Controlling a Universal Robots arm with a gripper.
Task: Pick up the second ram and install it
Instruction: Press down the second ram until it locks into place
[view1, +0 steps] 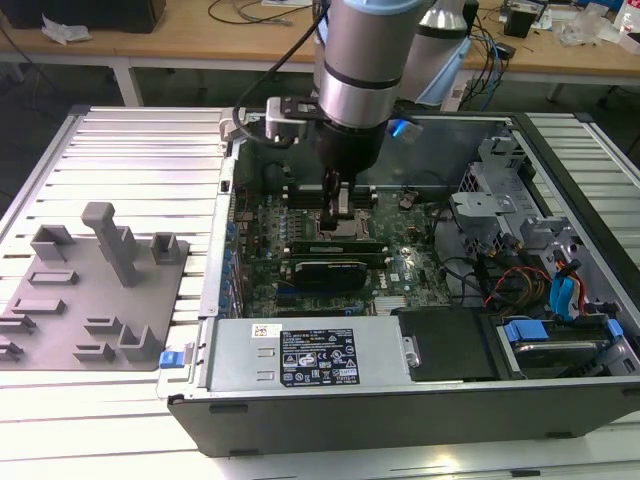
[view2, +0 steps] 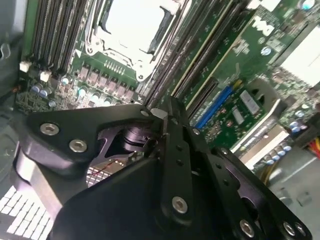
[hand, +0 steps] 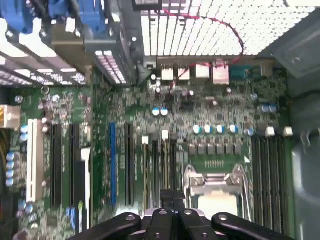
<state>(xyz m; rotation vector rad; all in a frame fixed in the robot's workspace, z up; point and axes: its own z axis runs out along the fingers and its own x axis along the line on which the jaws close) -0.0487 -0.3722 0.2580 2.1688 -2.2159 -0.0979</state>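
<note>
Your open computer case lies on its side on the ribbed metal table; inside it you have the green motherboard with its bare processor socket, banks of long black memory slots on either side of that socket, a drive cage with red and blue cables toward the exterior view's right, and a labelled power supply along the near wall. On the table, to the exterior view's left of the case, sits your grey fixture plate with its upright blocks. The arm reaches straight down into the case, and the gripper hangs just above the socket, beside the slots. In both wrist views the black fingers look drawn together over the memory slots next to the socket, but you cannot tell from the pictures whether anything is pinched between them. A green stick stands in the slots on the near side of the socket; whether it is the second ram cannot be told.
</note>
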